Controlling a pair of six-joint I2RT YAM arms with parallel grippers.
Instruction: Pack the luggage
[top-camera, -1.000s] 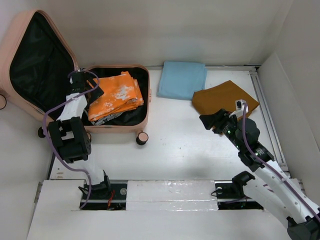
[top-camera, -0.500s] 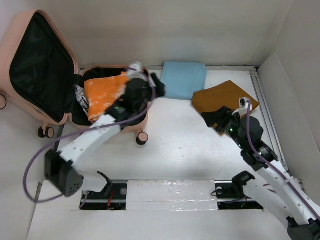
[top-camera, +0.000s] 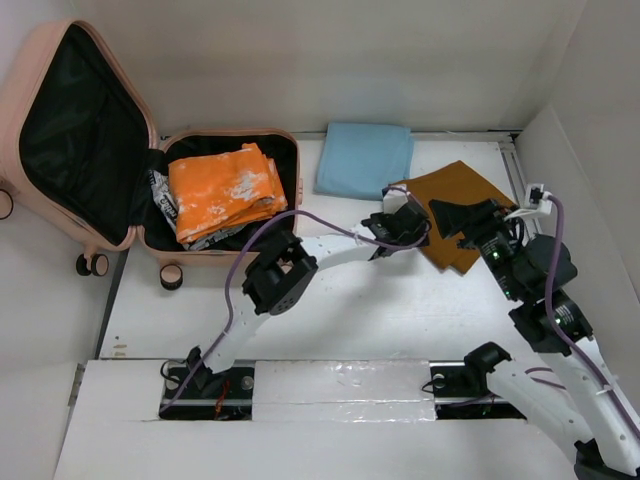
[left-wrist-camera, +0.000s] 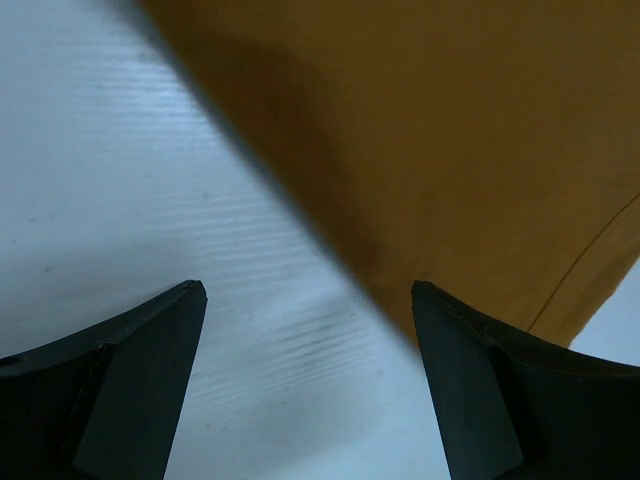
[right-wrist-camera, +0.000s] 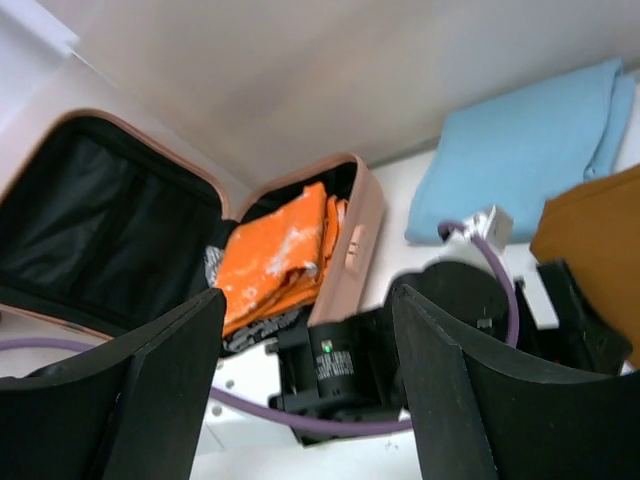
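Note:
The salmon-pink luggage (top-camera: 215, 257) lies open at the back left, its black-lined lid propped up to the left. A folded orange cloth (top-camera: 222, 190) lies in its base. A mustard cloth (top-camera: 470, 185) lies on the table to the right. My left gripper (top-camera: 408, 225) reaches across to that cloth's left edge. In the left wrist view it (left-wrist-camera: 310, 300) stands open, the mustard cloth's (left-wrist-camera: 450, 130) edge just ahead of its jaws, nothing between them. My right gripper (top-camera: 462, 218) hovers open and empty over the same cloth. The right wrist view shows the luggage (right-wrist-camera: 355, 240) and the orange cloth (right-wrist-camera: 275, 265).
A folded light-blue cloth (top-camera: 365, 158) lies behind the mustard one, beside the luggage. White walls enclose the back and right of the table. The left arm (top-camera: 280, 275) spans the table's middle, its purple cable looping above it.
The left arm has swung from the luggage across the table to the mustard cloth's left edge. The right gripper has shifted right over that cloth.

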